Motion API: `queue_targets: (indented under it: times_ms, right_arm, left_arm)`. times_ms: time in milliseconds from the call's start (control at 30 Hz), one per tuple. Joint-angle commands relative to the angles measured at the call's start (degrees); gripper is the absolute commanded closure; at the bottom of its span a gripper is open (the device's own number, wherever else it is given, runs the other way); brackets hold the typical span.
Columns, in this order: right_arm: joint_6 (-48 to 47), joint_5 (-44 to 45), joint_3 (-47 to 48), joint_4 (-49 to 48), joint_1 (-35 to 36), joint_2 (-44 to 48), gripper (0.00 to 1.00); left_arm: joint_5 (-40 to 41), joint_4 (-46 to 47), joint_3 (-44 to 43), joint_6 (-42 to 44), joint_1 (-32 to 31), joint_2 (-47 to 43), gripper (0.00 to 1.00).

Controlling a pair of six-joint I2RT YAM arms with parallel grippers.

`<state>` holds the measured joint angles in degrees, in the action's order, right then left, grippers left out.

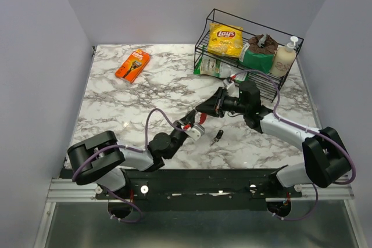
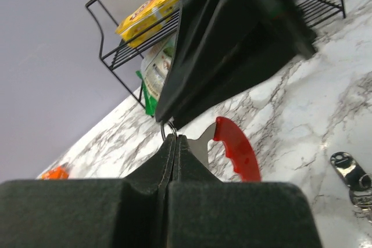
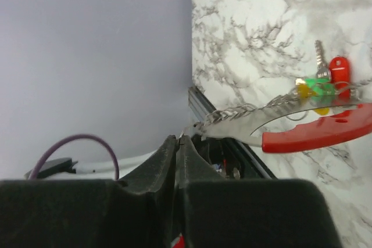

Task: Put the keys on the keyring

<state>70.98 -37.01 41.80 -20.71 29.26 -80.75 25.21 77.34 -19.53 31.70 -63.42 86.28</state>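
Left gripper (image 1: pixel 196 125): jaws pressed together on the grey metal of the keyring (image 2: pixel 237 148), near the middle of the table (image 1: pixel 116 103).
Keyring: we see it held off the tabletop, with the curved red side pointing away from the left gripper's fingers.
Right gripper (image 1: pixel 210 107): it comes in from the far right, its tip meeting the left gripper's tip.
Right jaws: we see only a thin slit between them in the right wrist view. A small wire ring sits at the tip, but we cannot tell whether they pinch it.
Keys (image 3: pixel 318 84): green, yellow and red heads bunched together. They probably hang in the air on a chain below the gripper tips.
Far right: a black wire rack (image 1: pixel 263 81) holds a Lay's chip bag (image 1: pixel 225 39) and a soap bottle (image 1: pixel 285 57).
Far left: an orange package (image 1: pixel 132 65) lies flat on the table.
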Motion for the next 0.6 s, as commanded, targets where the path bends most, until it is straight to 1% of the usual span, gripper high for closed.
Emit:
queue_targets:
  times_ms: [0,33,67,133,167,233,267,300,333,367,400,433,467,500,533,567]
  right_arm:
    - [-1.7,-6.7,0.1,-4.2,0.9,2.9,0.61]
    - [-2.2,-6.6,0.5,-3.5,0.8,3.1,0.52]
    - [-3.4,-6.5,0.6,-3.2,0.8,3.4,0.40]
    - [-4.2,-6.1,0.9,-2.1,0.8,4.2,0.32]
    - [-5.7,-5.9,1.1,-1.5,0.8,4.5,0.25]
    - [-7.3,-5.2,1.4,0.0,0.8,5.7,0.21]
    - [-9.7,-4.9,2.1,1.1,0.8,6.2,0.19]
    - [-11.4,-4.2,2.8,2.7,0.8,6.6,0.17]
    - [-13.4,-3.8,3.6,6.1,0.7,6.9,0.16]
    - [-17.8,-3.2,5.3,8.1,0.7,7.9,0.13]
    - [-19.9,-2.3,5.8,9.8,0.7,8.3,0.11]
    - [-22.0,-1.9,6.2,12.2,0.8,8.8,0.11]
    - [-26.0,-1.4,6.7,13.7,0.7,9.6,0.10]
    - [-28.0,-0.4,7.3,15.0,0.7,10.2,0.09]
    - [-29.7,-0.3,7.5,16.4,0.7,10.6,0.08]
    - [-33.4,-0.3,7.8,17.3,0.7,10.9,0.08]
  left_arm:
    - [-4.5,10.1,3.7,-8.0,4.2,-6.7,1.00]
    - [-5.7,9.3,4.2,-9.2,5.4,-7.9,1.00]
    - [-8.7,8.6,4.8,-11.3,6.0,-9.1,1.00]
    - [-10.6,6.1,6.1,-12.5,7.1,-12.3,1.00]
    - [-12.5,4.9,6.5,-12.9,7.8,-13.4,1.00]
    - [-14.6,1.1,7.4,-12.8,8.1,-16.5,1.00]
    - [-15.4,-0.3,7.7,-12.7,8.6,-17.6,1.00]
    - [-17.0,-3.7,8.1,-12.5,8.7,-20.1,1.00]
    - [-17.7,-5.9,8.3,-12.5,8.9,-21.5,1.00]
    - [-18.4,-8.2,8.3,-12.5,9.0,-23.0,1.00]
    - [-19.7,-13.7,7.9,-12.5,9.4,-26.1,1.00]
    - [-20.5,-16.6,7.9,-12.6,9.5,-27.6,1.00]
    - [-21.0,-19.4,7.8,-12.5,9.7,-29.2,1.00]
    - [-21.4,-24.6,7.4,-12.5,10.2,-32.3,1.00]
    - [-22.3,-27.2,7.1,-12.7,10.2,-33.7,1.00]
    - [-22.7,-29.9,6.8,-12.8,10.4,-35.2,1.00]
